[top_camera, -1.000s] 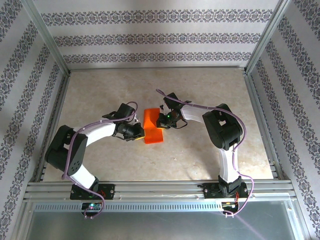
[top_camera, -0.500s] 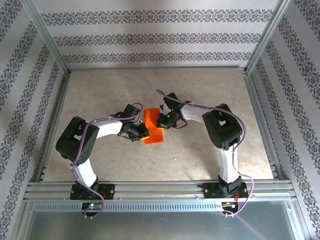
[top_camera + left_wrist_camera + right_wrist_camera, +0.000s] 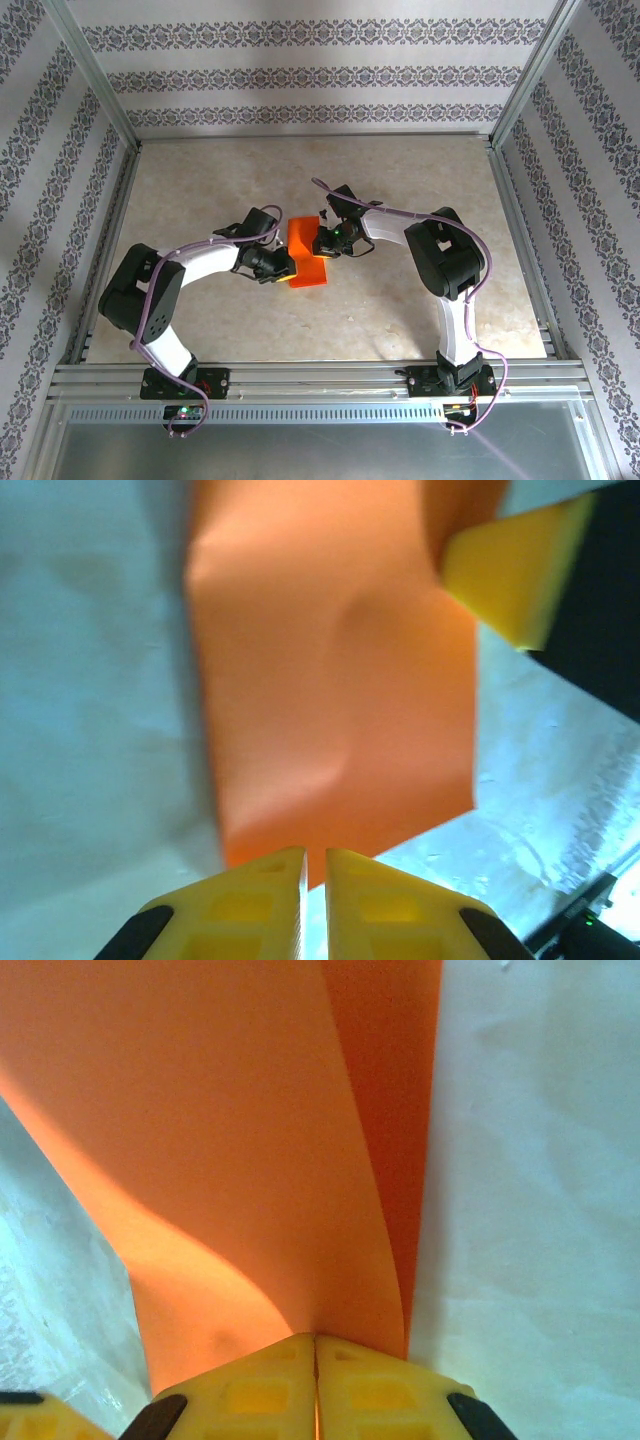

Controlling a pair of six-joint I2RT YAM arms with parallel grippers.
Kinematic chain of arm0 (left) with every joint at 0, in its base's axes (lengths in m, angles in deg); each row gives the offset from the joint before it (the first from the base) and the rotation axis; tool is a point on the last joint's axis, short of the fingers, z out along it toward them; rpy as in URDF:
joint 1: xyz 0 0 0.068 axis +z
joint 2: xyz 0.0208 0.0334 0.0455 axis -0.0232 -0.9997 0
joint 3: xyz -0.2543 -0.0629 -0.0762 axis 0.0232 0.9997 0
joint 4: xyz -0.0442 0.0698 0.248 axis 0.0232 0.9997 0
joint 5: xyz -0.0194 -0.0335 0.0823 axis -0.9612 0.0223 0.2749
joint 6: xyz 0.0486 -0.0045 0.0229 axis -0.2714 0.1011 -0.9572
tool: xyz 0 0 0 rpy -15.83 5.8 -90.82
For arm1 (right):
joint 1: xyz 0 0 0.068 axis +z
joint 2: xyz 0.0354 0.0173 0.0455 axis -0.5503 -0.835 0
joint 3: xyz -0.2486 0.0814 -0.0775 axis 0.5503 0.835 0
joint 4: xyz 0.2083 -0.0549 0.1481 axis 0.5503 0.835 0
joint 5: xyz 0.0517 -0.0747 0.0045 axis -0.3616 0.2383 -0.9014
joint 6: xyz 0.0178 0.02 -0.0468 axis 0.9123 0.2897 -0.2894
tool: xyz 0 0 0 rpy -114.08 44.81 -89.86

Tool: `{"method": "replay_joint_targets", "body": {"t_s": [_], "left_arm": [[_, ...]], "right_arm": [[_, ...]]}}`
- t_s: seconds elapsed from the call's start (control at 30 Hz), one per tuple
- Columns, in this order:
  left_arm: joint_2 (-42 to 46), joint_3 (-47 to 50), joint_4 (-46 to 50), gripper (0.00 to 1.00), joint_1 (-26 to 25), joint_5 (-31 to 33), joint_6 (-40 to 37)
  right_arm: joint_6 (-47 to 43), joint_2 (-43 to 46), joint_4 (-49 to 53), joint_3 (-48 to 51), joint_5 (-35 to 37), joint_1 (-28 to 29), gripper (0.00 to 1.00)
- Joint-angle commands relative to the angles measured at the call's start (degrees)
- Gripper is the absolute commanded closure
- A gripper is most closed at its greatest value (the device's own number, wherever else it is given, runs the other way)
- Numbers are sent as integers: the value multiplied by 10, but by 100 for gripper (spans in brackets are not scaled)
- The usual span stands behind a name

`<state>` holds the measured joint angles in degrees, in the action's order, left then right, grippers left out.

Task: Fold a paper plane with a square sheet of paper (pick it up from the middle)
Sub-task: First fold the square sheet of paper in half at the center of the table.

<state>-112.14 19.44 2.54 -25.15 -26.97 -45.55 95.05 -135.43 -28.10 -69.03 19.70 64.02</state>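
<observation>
The square sheet of paper [image 3: 306, 256] is bright orange-red and lies folded over on itself at the table's middle. My right gripper [image 3: 319, 243] is shut on its right edge. In the right wrist view the paper [image 3: 230, 1150] curves up from the closed fingertips [image 3: 316, 1338], with a second layer standing beside it. My left gripper [image 3: 284, 268] sits at the sheet's lower left edge. In the left wrist view its jaws [image 3: 314, 856] are nearly together, leaving a thin slit. The paper's [image 3: 330, 680] near edge reaches them. A right finger [image 3: 520, 575] shows at the upper right.
The pale marbled tabletop [image 3: 210, 180] is ringed by aluminium rails [image 3: 320, 378] and patterned walls. Purple cables loop over both arms. Open table surface lies behind and to both sides of the paper.
My left gripper has slid a little to the right, up to the paper's edge, and its elbow has swung. The right gripper and the paper have stayed put.
</observation>
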Motion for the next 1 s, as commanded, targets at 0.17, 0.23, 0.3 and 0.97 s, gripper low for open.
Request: {"method": "replay_joint_targets", "body": {"t_s": [0.17, 0.23, 0.3, 0.97], "left_arm": [[-39, 5, 1, 87, -21, -8, 8], [-41, 14, 15, 87, -21, 2, 3], [-40, 26, 29, 87, -21, 12, -4], [-63, -83, -58, 87, 37, -15, 9]], "right_arm": [[-1, -75, 106, 41, 127, -1, 91], [-2, -75, 106, 41, 127, -1, 91], [-2, -76, 107, 41, 127, -1, 91], [-3, -83, 110, 41, 131, -3, 91]]}}
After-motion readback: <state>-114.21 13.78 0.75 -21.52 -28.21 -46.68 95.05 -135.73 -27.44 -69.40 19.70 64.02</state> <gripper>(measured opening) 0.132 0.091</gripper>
